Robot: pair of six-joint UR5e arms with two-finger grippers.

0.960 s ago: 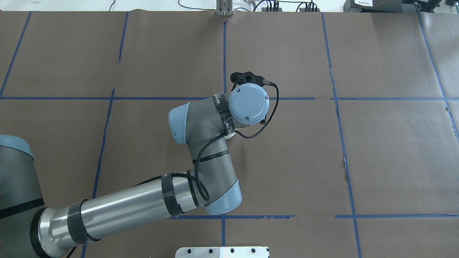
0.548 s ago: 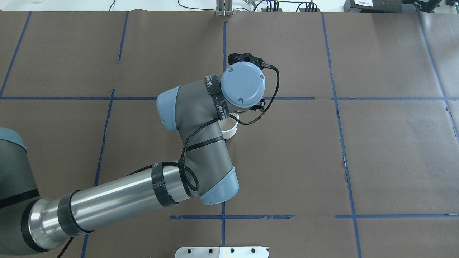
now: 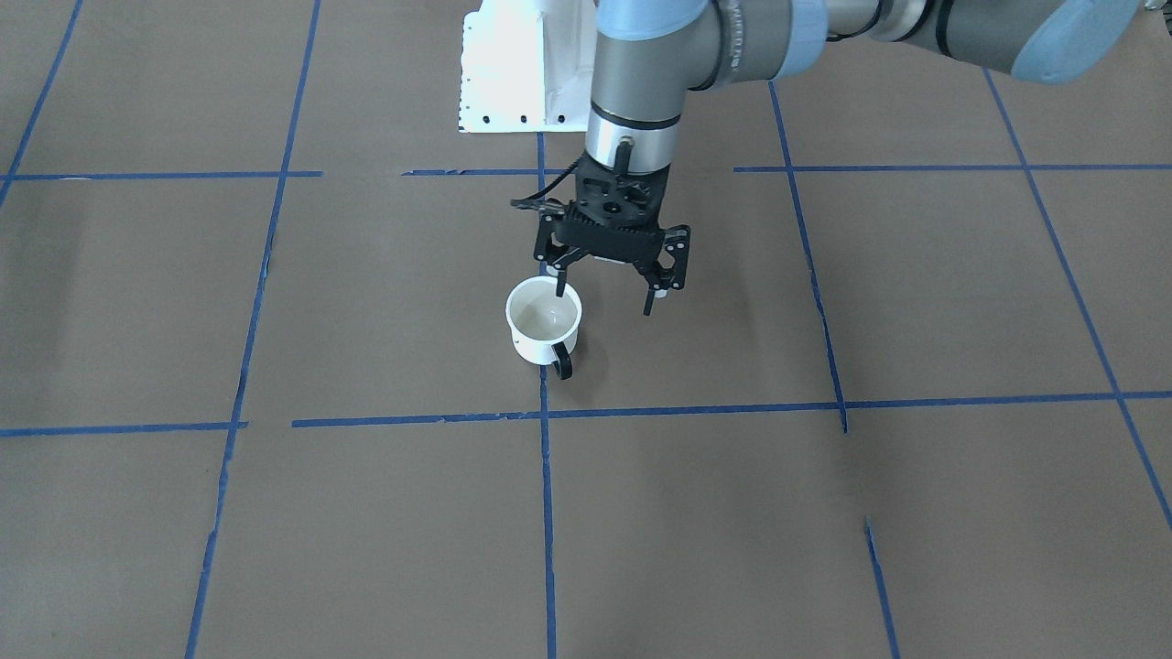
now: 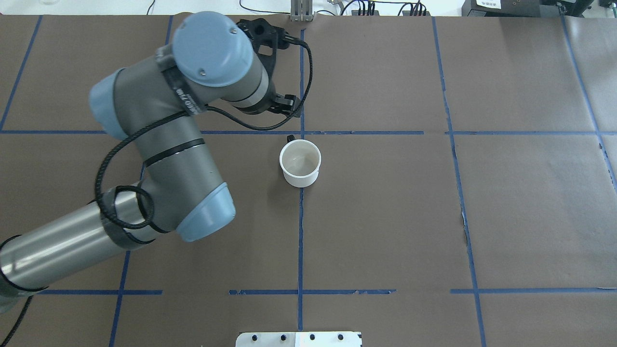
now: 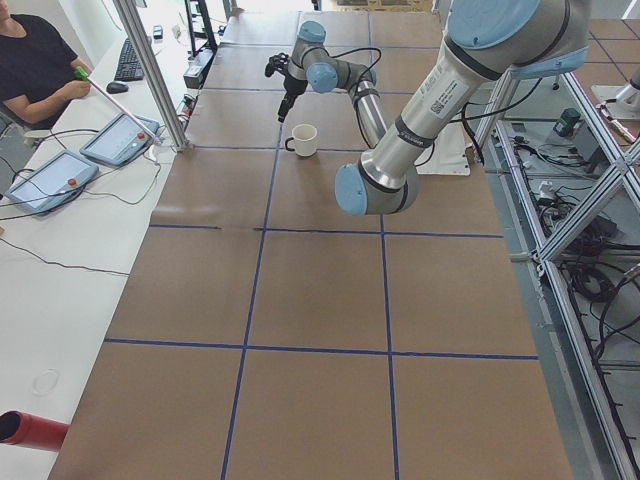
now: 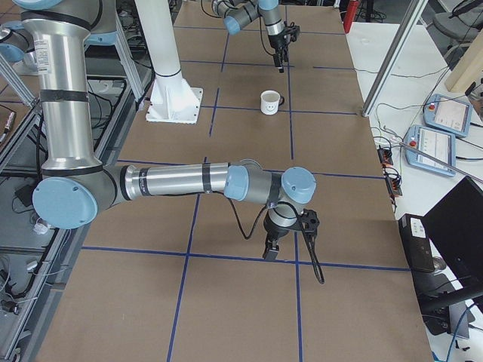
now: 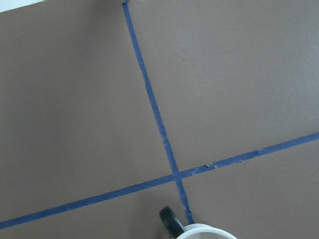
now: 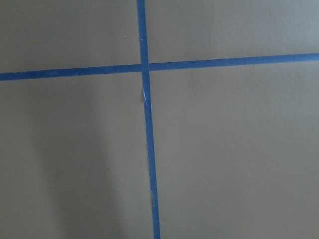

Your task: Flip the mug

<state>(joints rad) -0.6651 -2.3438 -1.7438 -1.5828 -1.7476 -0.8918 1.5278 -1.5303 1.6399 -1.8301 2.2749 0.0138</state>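
mug [image 4: 300, 163] upright on tape line [image 4: 300, 241], left fingers [image 3: 651, 296] spread, clear above

Upright mug [image 4: 300, 163] on taped table [image 4: 434, 217]

Robot lab: teach pendants [image 5: 118, 139]; taped grid table [image 4: 385, 217].

I work at a wide table [image 4: 506, 217] covered in matte brown paper, ruled into large rectangles by strips of blue tape [image 4: 300, 241]. Across from me runs a white desk [image 5: 60, 260] with grey touch-screen pendants [image 5: 120, 138], a black keyboard [image 5: 128, 60] and loose black cables [image 5: 60, 200]. A slanted aluminium post [image 5: 150, 70] rises beside it. The light is bright and even.
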